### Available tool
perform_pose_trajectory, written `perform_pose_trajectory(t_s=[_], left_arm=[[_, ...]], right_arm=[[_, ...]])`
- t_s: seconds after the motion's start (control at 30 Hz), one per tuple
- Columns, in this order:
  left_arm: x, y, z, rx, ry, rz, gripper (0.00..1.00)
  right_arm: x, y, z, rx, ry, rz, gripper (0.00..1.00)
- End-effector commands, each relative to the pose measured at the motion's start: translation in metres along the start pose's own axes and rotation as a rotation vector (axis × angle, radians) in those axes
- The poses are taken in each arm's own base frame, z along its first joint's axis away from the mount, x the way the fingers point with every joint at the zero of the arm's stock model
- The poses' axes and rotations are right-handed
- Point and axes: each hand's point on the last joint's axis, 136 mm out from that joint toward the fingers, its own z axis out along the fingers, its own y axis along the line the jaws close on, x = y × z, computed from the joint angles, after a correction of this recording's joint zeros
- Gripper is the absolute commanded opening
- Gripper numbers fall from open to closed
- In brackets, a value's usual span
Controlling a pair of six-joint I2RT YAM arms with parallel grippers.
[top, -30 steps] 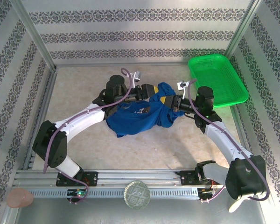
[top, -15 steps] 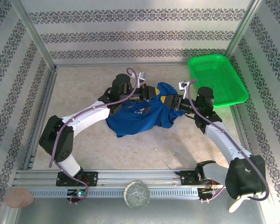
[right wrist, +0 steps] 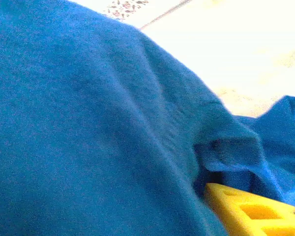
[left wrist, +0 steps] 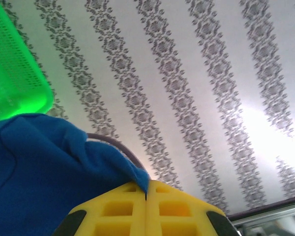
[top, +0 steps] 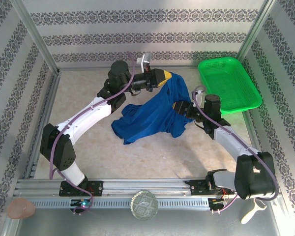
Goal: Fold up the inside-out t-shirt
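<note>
Overhead, can count one green mesh basket (top: 228, 83) at two o'clock on the table (top: 162, 152), well apart from the single garment. Finds the inside-out t-shirt (top: 152, 110) at centre: royal blue, rumpled, stretched in a slanting band from a heap at seven o'clock up towards twelve o'clock. Shows the left gripper (top: 165, 77) at twelve o'clock, clamped on the shirt's top edge and holding that corner raised off the table. Puts the right gripper (top: 178, 106) at three o'clock of the cloth, pressed into the folds and half covered; cannot tell whether apart or together.

From the left wrist, sees two yellow fingers (left wrist: 118, 209) pressed together at six o'clock, with a blue tip of the shirt (left wrist: 44, 177) pinched in the seam between them. Places the shirt's bulk at eight o'clock, the basket (left wrist: 14, 73) at ten o'clock, one grey cable (left wrist: 113, 142) arching behind the cloth, and the patterned wall (left wrist: 187, 73) beyond.

From the right wrist, shows the shirt (right wrist: 88, 123) draped across nearly everything, softly creased, blocking the jaws. Leaves one yellow finger (right wrist: 246, 214) poking out at five o'clock and pale table (right wrist: 246, 44) at one o'clock.
</note>
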Motion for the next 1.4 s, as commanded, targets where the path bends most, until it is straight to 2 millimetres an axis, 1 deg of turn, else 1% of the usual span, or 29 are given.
perform_pose_trajectory(t_s=[0.0,0.13,0.17,0.23,0.27,0.33,0.4,0.47,0.5,0.57,0.63,0.67,0.83,1.07,1.2,1.27,1.3,1.33,1.37], left_arm=[[-0.008,-0.032,-0.008,0.135,-0.03,-0.036,0.0],[-0.008,-0.009,-0.013,0.019,-0.07,-0.031,0.0],[-0.009,-0.004,-0.015,-0.004,-0.086,-0.033,0.0],[-0.01,0.009,-0.018,-0.043,-0.118,-0.052,0.0],[-0.011,0.014,-0.019,-0.056,-0.132,-0.062,0.0],[-0.013,0.024,-0.022,-0.079,-0.16,-0.081,0.0],[-0.013,0.029,-0.024,-0.094,-0.182,-0.094,0.0],[-0.014,0.035,-0.027,-0.118,-0.204,-0.105,0.0],[-0.015,0.037,-0.028,-0.127,-0.212,-0.107,0.0],[-0.016,0.038,-0.03,-0.133,-0.224,-0.108,0.0],[-0.016,0.037,-0.03,-0.131,-0.229,-0.108,0.0],[-0.017,0.036,-0.031,-0.131,-0.231,-0.106,0.0],[-0.017,0.032,-0.032,-0.127,-0.233,-0.098,0.0],[-0.017,0.026,-0.034,-0.105,-0.237,-0.096,0.0],[-0.015,0.025,-0.034,-0.103,-0.235,-0.095,0.0],[-0.014,0.023,-0.036,-0.102,-0.234,-0.091,0.0],[-0.013,0.024,-0.036,-0.104,-0.235,-0.09,0.0],[-0.013,0.023,-0.037,-0.103,-0.234,-0.089,0.0],[-0.013,0.023,-0.037,-0.102,-0.233,-0.088,0.0]], right_arm=[[-0.019,0.018,-0.029,0.052,-0.093,-0.064,0.62],[-0.03,0.05,-0.077,0.087,-0.205,-0.14,0.64],[-0.033,0.061,-0.088,0.082,-0.23,-0.158,0.64],[-0.038,0.081,-0.102,0.052,-0.259,-0.183,0.64],[-0.04,0.093,-0.106,0.027,-0.266,-0.194,0.63],[-0.044,0.114,-0.108,-0.022,-0.264,-0.216,0.61],[-0.045,0.136,-0.104,-0.073,-0.244,-0.249,0.57],[-0.042,0.157,-0.096,-0.11,-0.219,-0.293,0.5],[-0.04,0.166,-0.091,-0.127,-0.201,-0.311,0.49],[-0.035,0.179,-0.08,-0.148,-0.171,-0.34,0.44],[-0.031,0.183,-0.069,-0.153,-0.15,-0.349,0.43],[-0.029,0.185,-0.064,-0.159,-0.14,-0.353,0.4],[-0.026,0.189,-0.047,-0.178,-0.119,-0.342,0.35],[-0.031,0.178,-0.032,-0.134,-0.122,-0.329,0.35],[-0.037,0.173,-0.029,-0.108,-0.138,-0.33,0.36],[-0.041,0.17,-0.029,-0.091,-0.15,-0.326,0.38],[-0.042,0.169,-0.029,-0.083,-0.154,-0.326,0.43],[-0.044,0.166,-0.029,-0.071,-0.159,-0.324,0.51],[-0.045,0.165,-0.029,-0.067,-0.162,-0.325,0.53]])
